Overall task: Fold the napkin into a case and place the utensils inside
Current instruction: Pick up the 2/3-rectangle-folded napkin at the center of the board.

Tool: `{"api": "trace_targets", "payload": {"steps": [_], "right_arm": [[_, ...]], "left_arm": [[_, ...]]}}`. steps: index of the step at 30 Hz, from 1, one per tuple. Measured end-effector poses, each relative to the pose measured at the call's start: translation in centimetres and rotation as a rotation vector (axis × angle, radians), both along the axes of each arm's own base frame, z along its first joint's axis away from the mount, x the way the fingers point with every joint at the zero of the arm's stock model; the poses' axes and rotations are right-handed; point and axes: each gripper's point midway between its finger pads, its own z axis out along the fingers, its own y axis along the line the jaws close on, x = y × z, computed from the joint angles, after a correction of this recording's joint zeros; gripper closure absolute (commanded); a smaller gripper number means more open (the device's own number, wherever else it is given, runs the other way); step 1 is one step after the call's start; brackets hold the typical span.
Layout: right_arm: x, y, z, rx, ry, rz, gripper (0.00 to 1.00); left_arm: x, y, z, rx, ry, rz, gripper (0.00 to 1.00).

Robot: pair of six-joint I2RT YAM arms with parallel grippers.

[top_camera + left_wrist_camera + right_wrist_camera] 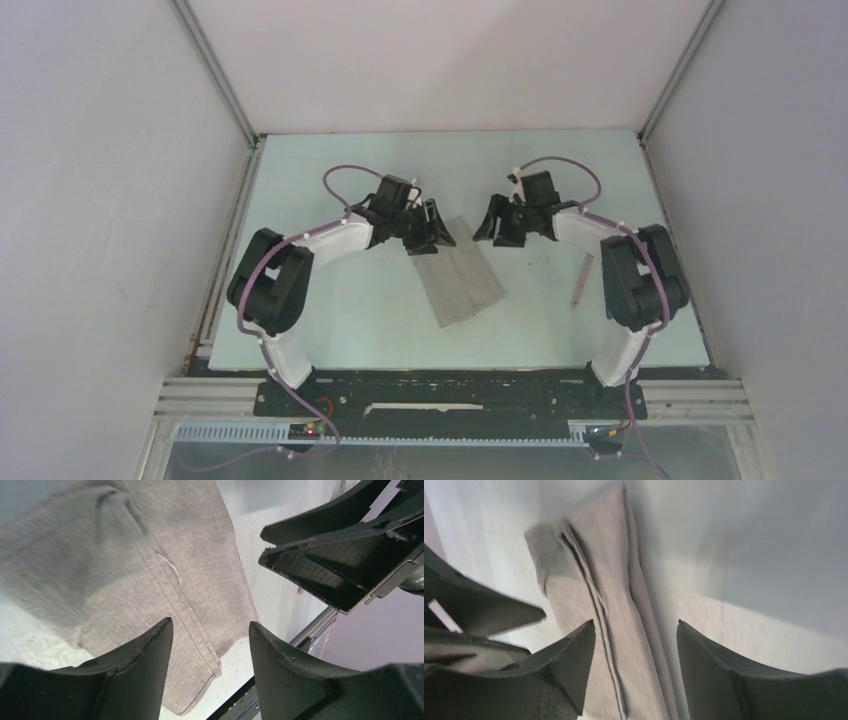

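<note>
The taupe-grey napkin (460, 277) lies folded into a flat rectangle at the table's middle, with a fold line along its length. It fills the left wrist view (125, 565) and runs as a layered strip in the right wrist view (611, 605). My left gripper (437, 233) is open and empty, just above the napkin's far corner (210, 630). My right gripper (493, 226) is open and empty, above the napkin's far right edge (636, 625). One thin pale pink utensil (581, 280) lies by the right arm. The tip of a teal utensil also shows there.
The pale green table mat (340, 330) is walled by white panels left, back and right. The black frame rail (450, 385) runs along the near edge. The right gripper's fingers (340, 555) show in the left wrist view, and the left gripper's (474, 615) in the right wrist view.
</note>
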Motion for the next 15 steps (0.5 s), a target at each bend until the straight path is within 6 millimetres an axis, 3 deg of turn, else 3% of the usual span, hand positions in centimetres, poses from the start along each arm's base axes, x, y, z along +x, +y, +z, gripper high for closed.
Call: {"api": "trace_targets", "payload": {"steps": [3,8,11,15], "right_arm": [[-3.8,-2.8,0.1,0.072,0.071,-0.029,0.24],[-8.9,-5.1,0.3,0.216,0.143,-0.06,0.23],[-12.1,-5.0,-0.5,0.299,0.208,-0.055,0.25],[-15.0,-4.5,-1.6,0.364,0.282,-0.036,0.32]], "left_arm": [[-1.6,-1.2,0.3,0.035,-0.031,-0.053,0.33],[-4.8,-2.8,0.8,0.103,-0.076,-0.143,0.32],[-6.3,-3.6,1.1,0.121,-0.092,-0.18,0.3],[-8.3,-4.8,1.1,0.154,-0.123,-0.229,0.27]]}}
